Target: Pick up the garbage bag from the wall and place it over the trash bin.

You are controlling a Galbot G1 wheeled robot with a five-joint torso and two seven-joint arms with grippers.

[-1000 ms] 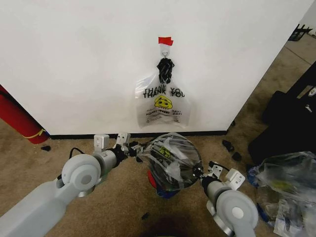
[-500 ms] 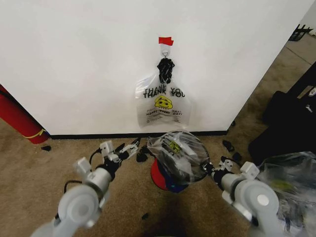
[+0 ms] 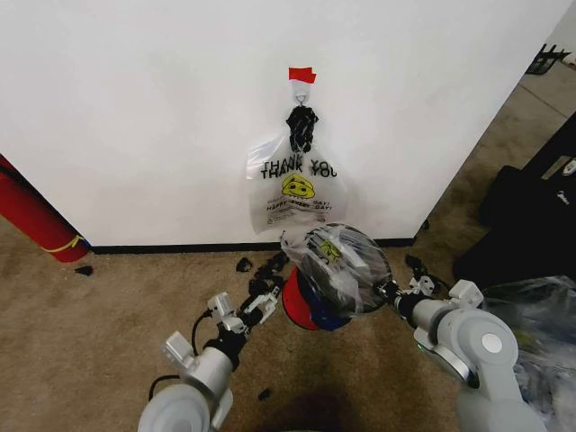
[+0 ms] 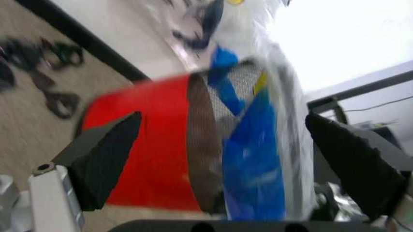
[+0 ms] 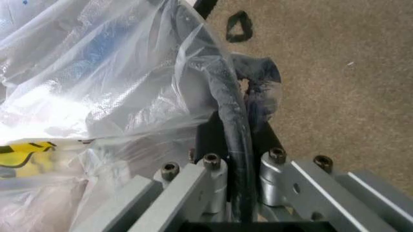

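Observation:
The garbage bag (image 3: 337,268) is stretched over the mouth of the trash bin (image 3: 299,304), which leans in front of the wall (image 3: 135,108). The bin's red base and some blue show below the plastic. My right gripper (image 3: 392,295) is shut on the bin's black rim (image 5: 233,126), with the garbage bag's plastic (image 5: 96,72) caught under it. My left gripper (image 3: 263,305) hangs open, a short way off the bin's left side. In the left wrist view, the left gripper (image 4: 221,121) frames the red base (image 4: 142,145), the mesh wall (image 4: 205,130) and the bag's blue strips (image 4: 252,159).
A second smiley bag (image 3: 297,189) hangs from the hook (image 3: 301,94) under red tape (image 3: 301,74). Small black pieces (image 3: 265,268) litter the carpet. A red cylinder (image 3: 31,216) leans at the left. A clear plastic bundle (image 3: 531,315) and a black case (image 3: 531,211) stand on the right.
My left gripper has let go of the bag and drawn back toward me. The bagged bin has shifted toward the wall and to the right, along with my right gripper.

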